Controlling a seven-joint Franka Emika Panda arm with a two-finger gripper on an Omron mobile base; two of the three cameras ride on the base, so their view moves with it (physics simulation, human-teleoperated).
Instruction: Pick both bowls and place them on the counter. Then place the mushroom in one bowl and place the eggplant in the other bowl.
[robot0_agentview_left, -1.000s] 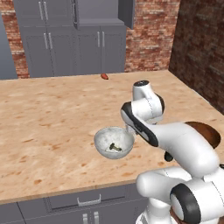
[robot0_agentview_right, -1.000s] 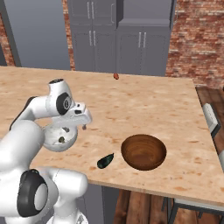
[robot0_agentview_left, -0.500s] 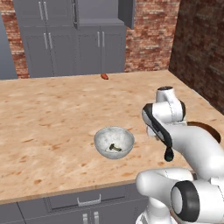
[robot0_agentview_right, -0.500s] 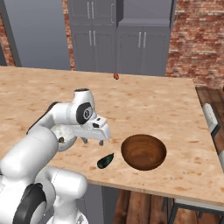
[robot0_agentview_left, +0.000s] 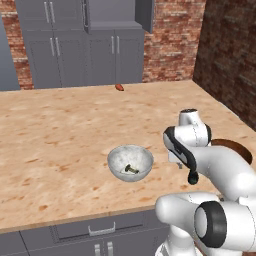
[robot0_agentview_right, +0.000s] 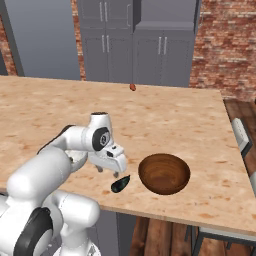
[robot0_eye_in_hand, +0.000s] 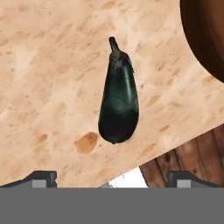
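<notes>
The eggplant (robot0_eye_in_hand: 119, 103) lies on the counter (robot0_eye_in_hand: 48, 74) close to its front edge, stalk pointing away. My gripper (robot0_eye_in_hand: 112, 177) hangs open just above it with nothing between the fingers. From the right base view, the gripper (robot0_agentview_right: 109, 171) sits just above the eggplant (robot0_agentview_right: 120, 184), and the brown wooden bowl (robot0_agentview_right: 164, 172) stands upright to its right. The speckled grey-white bowl (robot0_agentview_left: 130, 162) stands on the counter (robot0_agentview_left: 60, 130) left of the arm, with the mushroom inside. A small orange-red thing (robot0_agentview_left: 119, 87) rests far off at the counter's back edge.
The counter's front edge runs right under the hand, with wooden floor (robot0_eye_in_hand: 188, 153) below it. Grey cabinets (robot0_agentview_left: 85, 50) and a brick wall (robot0_agentview_left: 175, 40) stand behind the counter. A chair (robot0_agentview_right: 242, 137) stands at the right end.
The arm has swung right from above the grey-white bowl to above the eggplant by the brown bowl. The gripper stayed open. Bowls, mushroom and eggplant have not moved.
</notes>
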